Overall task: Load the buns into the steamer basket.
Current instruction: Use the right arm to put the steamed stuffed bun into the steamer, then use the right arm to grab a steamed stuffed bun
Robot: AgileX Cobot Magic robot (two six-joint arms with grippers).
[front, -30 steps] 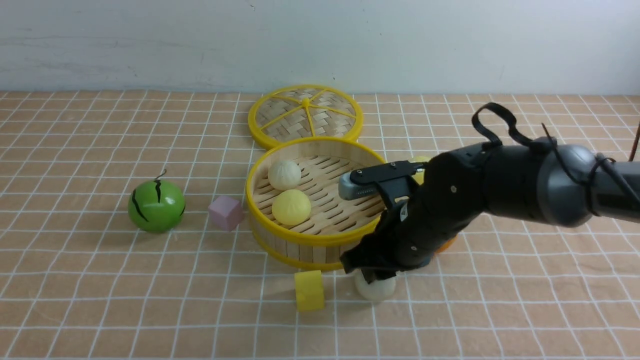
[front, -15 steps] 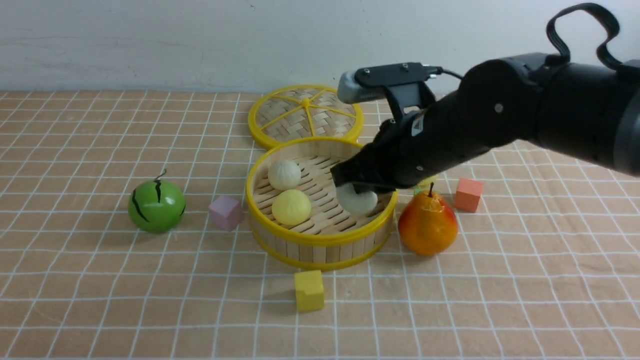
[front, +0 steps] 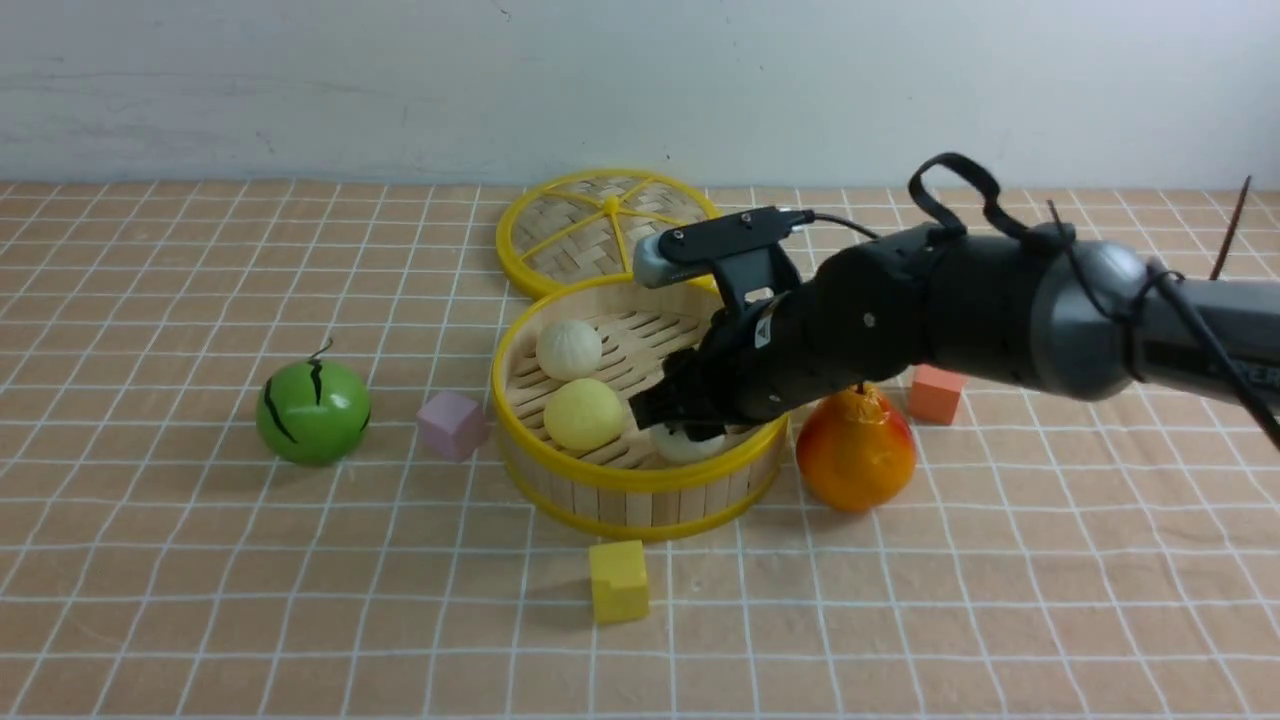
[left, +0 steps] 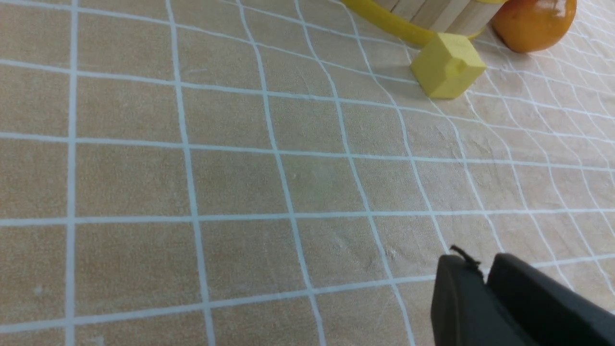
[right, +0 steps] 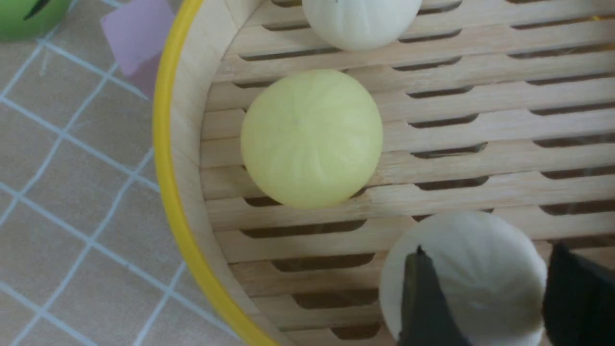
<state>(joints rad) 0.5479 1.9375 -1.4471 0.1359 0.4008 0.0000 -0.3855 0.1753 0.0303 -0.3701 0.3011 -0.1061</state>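
Right tool (front: 688,428) is down inside the steamer basket (front: 640,492), its fingers either side of an off-white bun (right: 475,288) that sits on the slatted floor by the near wall; clamped or loose, cannot tell. A pale yellow bun (front: 584,413) and a second off-white bun (front: 569,348) lie in the basket's left half. Left tool (left: 480,263) hangs low over the counter (left: 240,192), narrow, nothing between its pads
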